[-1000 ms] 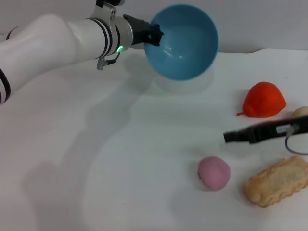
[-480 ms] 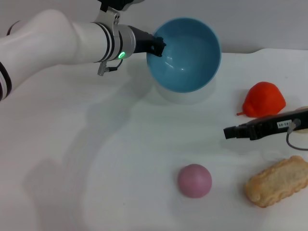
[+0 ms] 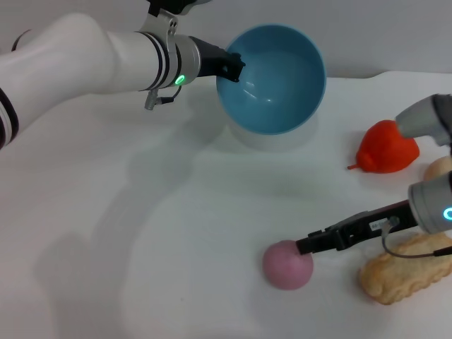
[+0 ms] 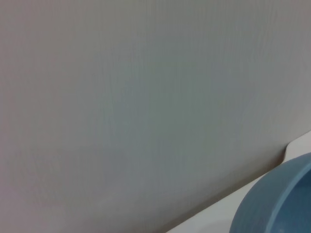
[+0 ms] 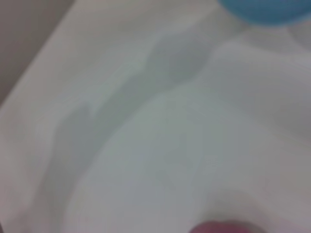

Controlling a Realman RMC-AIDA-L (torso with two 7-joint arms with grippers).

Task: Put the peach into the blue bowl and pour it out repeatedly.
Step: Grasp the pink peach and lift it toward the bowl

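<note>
The blue bowl (image 3: 279, 85) hangs tilted above the far side of the table, its empty inside facing me. My left gripper (image 3: 230, 67) is shut on its left rim. The bowl's edge also shows in the left wrist view (image 4: 279, 204) and the right wrist view (image 5: 262, 9). The pink peach (image 3: 286, 265) lies on the table near the front, right of centre. My right gripper (image 3: 305, 246) reaches in low from the right, its dark tip at the peach's upper right side. A sliver of the peach shows in the right wrist view (image 5: 223, 227).
A red-orange pointed fruit (image 3: 387, 146) lies at the right. A pale beige lump (image 3: 439, 167) sits at the right edge. A tan bread-like piece (image 3: 406, 267) lies at the front right, just under the right arm. The table top (image 3: 141, 233) is white.
The peach rolled a little left, then stopped. My right gripper moved down and left from beside the red fruit to the peach. The bowl shifted slightly right.
</note>
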